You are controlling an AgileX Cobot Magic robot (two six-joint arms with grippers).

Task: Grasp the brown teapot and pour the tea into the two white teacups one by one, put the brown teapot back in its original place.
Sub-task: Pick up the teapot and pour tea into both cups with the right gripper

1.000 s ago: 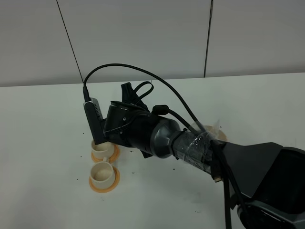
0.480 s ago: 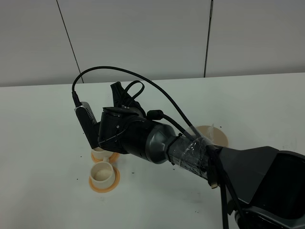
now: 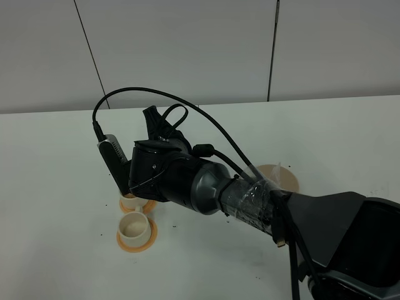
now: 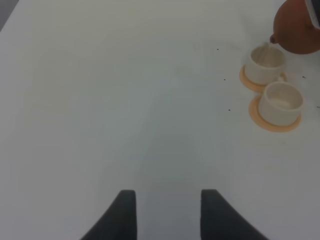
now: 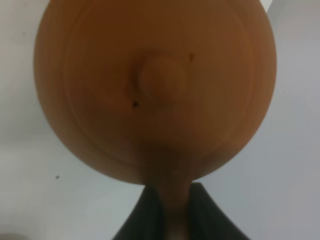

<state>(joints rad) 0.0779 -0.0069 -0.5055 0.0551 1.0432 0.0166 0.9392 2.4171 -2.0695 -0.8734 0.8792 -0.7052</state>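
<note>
The brown teapot point(image 5: 155, 85) fills the right wrist view, lid knob toward the camera, and my right gripper point(image 5: 170, 212) is shut on its handle. In the left wrist view the brown teapot point(image 4: 300, 27) hangs tilted, its spout just over the far white teacup point(image 4: 265, 62). The near white teacup point(image 4: 282, 102) stands beside it, and each cup sits on an orange saucer. In the exterior view my right arm point(image 3: 181, 178) reaches across and hides the teapot and most of the far teacup point(image 3: 129, 201); the near teacup point(image 3: 134, 227) shows. My left gripper point(image 4: 167, 212) hangs open over bare table.
The beige coaster disc point(image 3: 281, 177) lies on the white table to the right of the cups, partly behind my right arm. A black cable point(image 3: 156, 94) loops above the wrist. Small dark specks dot the table around the saucers.
My right arm has swung further left and rolled over the far cup, now hiding most of it. In the last half second it has barely moved.
</note>
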